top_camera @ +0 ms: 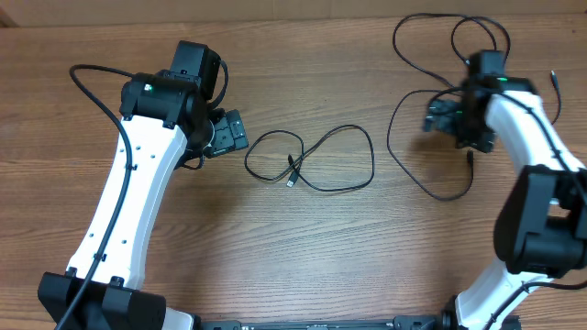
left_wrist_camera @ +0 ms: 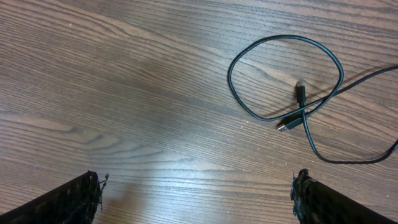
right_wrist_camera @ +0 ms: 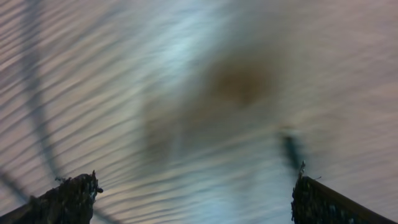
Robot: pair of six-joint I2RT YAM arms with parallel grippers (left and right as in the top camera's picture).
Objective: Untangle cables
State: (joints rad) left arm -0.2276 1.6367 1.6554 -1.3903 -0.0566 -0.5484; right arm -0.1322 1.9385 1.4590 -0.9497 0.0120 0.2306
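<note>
Two white robot arms flank a wooden desk [top_camera: 303, 266] on which thin black cables lie. Seen from overhead, the left arm [top_camera: 138, 183] reaches up from the lower left of the frame, its jaws pointing almost straight down at the desk beside the middle cable [top_camera: 292, 170]. That cable lies flat at the centre of the frame in a loose two-lobed loop, apart from the arm. The left jaws stand wide apart and hold nothing. In the left wrist view the two dark fingertips [left_wrist_camera: 68, 202] sit in the lower corners with bare wood between them. The same cable curls in the upper right of that view, and its two plugs [left_wrist_camera: 300, 94] rest just beside each other where the cord crosses itself.

At the right edge of the overhead frame, the right arm [top_camera: 537, 137] bends toward the upper right, where the second cable [top_camera: 392, 137] sprawls in loops above and below the wrist. The right jaws are also apart and empty. The right wrist view is heavily smeared, but it shows the fingertips [right_wrist_camera: 68, 199] in the lower corners and a dark cord [right_wrist_camera: 34, 106] running down the left side. Whether the jaws touch that cable cannot be told through the blur.
</note>
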